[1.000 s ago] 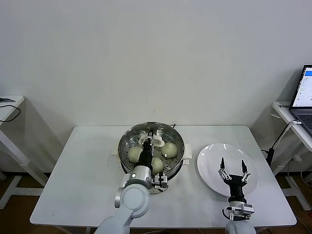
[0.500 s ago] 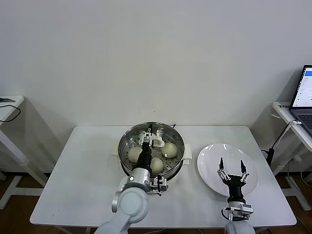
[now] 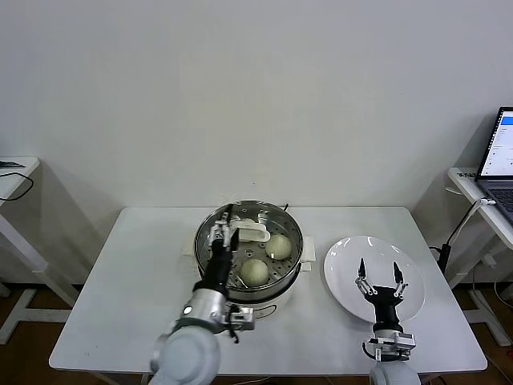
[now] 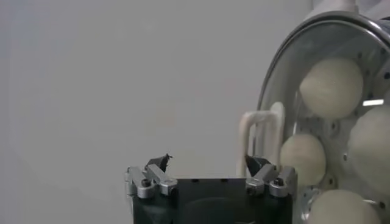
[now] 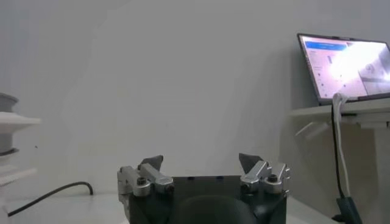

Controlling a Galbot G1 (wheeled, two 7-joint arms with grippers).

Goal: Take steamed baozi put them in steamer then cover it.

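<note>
the cover (image 3: pixel 250 241) sits on the steamer (image 3: pixel 282 273) in the middle of the table (image 3: pixel 144 281), with the steamed baozi (image 3: pixel 255 272) visible under the glass. the left hand (image 3: pixel 223 234) is wide and empty, above the steamer's left side. the right hand (image 3: pixel 378 276) hangs wide over the white plate (image 3: pixel 345 269).

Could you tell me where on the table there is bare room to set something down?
Bare tabletop lies left of the steamer, and a narrower strip between it and the white plate. The middle is crowded: the left gripper over the covered steamer; the right gripper over the plate.
</note>
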